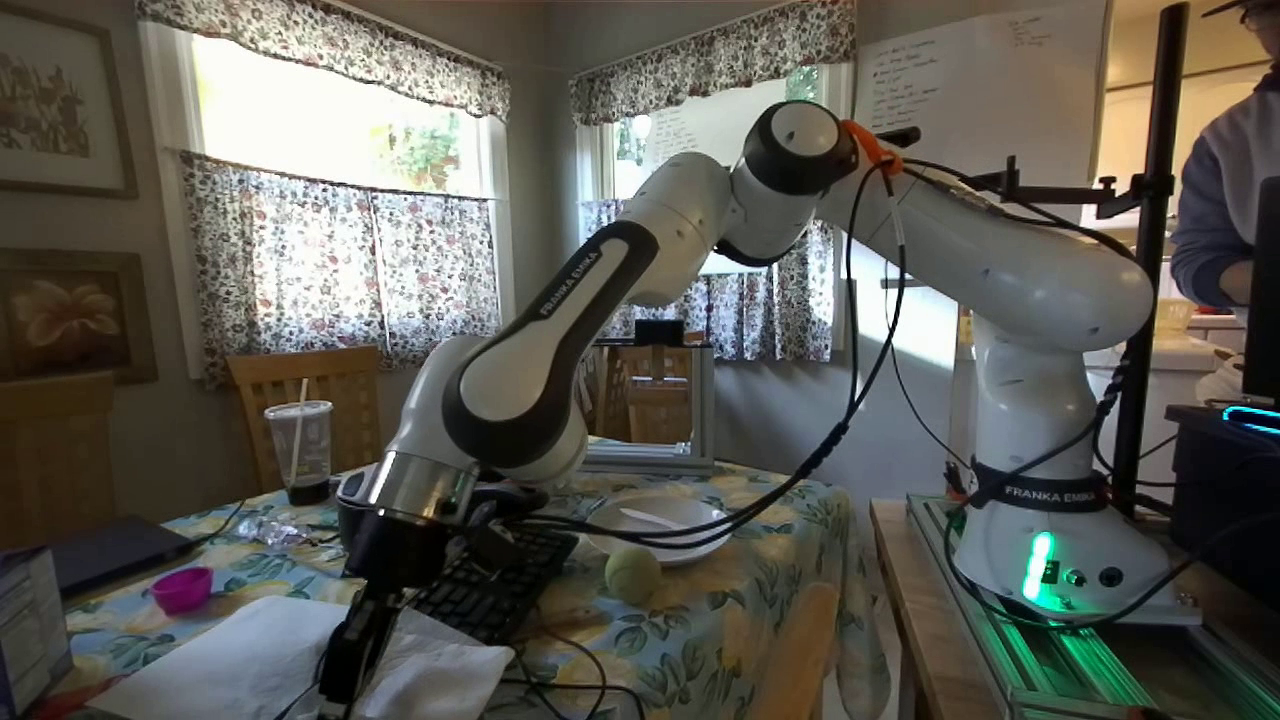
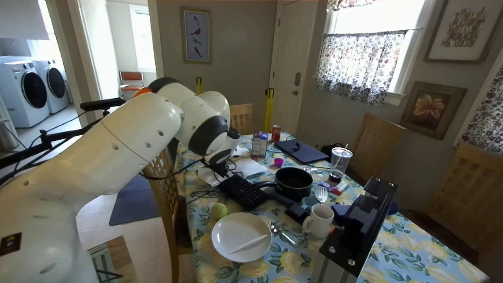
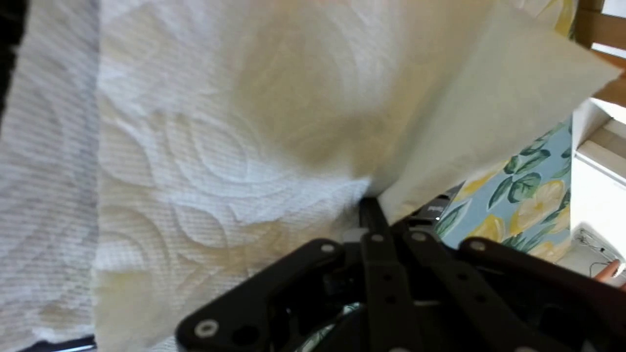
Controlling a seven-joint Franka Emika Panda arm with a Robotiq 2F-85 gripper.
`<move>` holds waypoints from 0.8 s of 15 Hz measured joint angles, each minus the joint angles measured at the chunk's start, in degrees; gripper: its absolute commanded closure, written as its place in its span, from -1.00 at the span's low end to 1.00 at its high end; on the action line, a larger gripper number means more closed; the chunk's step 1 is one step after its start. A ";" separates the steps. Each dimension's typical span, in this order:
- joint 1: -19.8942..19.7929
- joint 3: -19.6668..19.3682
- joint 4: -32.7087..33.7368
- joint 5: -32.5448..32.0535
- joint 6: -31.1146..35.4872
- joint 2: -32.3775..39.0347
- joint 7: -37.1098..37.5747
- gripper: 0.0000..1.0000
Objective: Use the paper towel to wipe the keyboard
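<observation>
The white paper towel (image 1: pixel 240 650) lies on the table at the end of the keyboard, partly rising round my gripper; it also shows in an exterior view (image 2: pixel 249 168). In the wrist view the paper towel (image 3: pixel 186 186) fills most of the picture, with a raised flap on the right. My gripper (image 1: pixel 342 690) points down into the sheet. In the wrist view its fingers (image 3: pixel 379 210) are together with the towel bunched at the tips. The black keyboard (image 1: pixel 500 590) lies flat beside the gripper, partly hidden by the arm; it shows more fully in an exterior view (image 2: pixel 243 192).
A tennis ball (image 2: pixel 218 211) and a white plate (image 2: pixel 241 237) are close to the keyboard. A black pot (image 2: pixel 293 182) stands on its other side. A mug (image 2: pixel 319 221), pink cup (image 2: pixel 278 162) and laptop (image 2: pixel 301 151) stand farther off. Cables (image 1: pixel 580 665) lie beside the keyboard.
</observation>
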 measured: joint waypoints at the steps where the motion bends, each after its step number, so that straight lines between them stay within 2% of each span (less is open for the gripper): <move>1: 0.28 -0.32 0.26 0.00 -0.02 -0.02 0.00 1.00; 12: -0.25 -3.67 -1.50 0.68 0.35 -3.09 3.38 1.00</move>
